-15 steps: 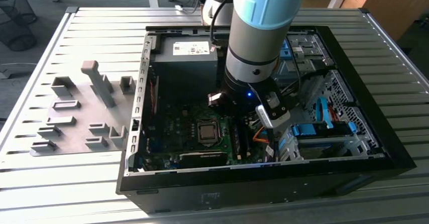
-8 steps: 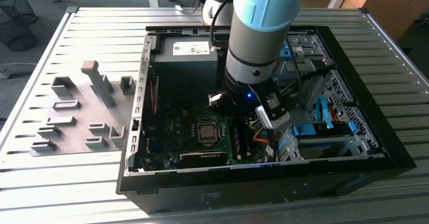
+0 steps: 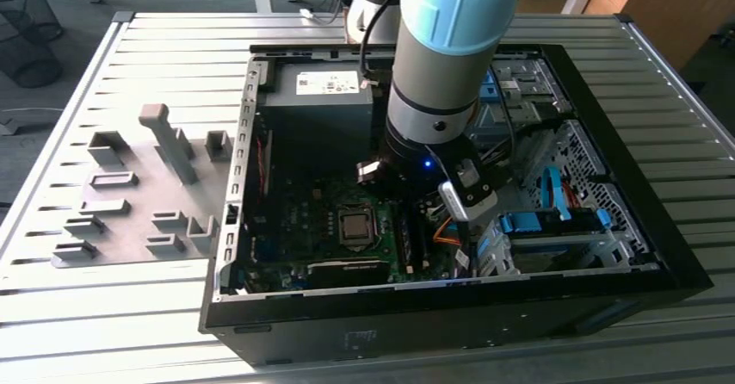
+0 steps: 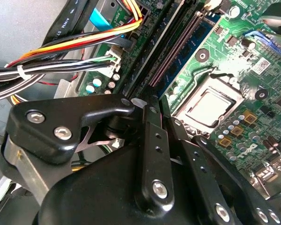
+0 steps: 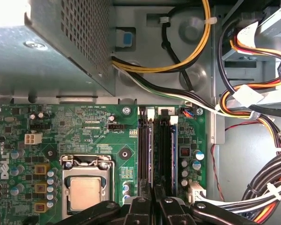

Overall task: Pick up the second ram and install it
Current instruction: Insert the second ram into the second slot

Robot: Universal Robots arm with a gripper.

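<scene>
End effector (image 5: pixel 154 206) sits low inside the PC case (image 3: pixel 643 255), directly over the RAM slots (image 5: pixel 157 150) beside the CPU socket (image 5: pixel 86 192), aligned for insertion. Fingers nearly together; can't tell if the second ram sits between them or in a slot.

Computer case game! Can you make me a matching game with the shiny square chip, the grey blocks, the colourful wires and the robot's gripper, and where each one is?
Things:
1. silver square processor chip
2. grey plastic fixture blocks
3. orange and yellow wire bundle
4. black gripper

Places:
A. on the slatted metal table, outside the black computer case
B. over the long black memory slots
C. in a socket on the green motherboard
D. beside the motherboard, over grey metal

Pairs: 1-C, 2-A, 3-D, 4-B
</scene>
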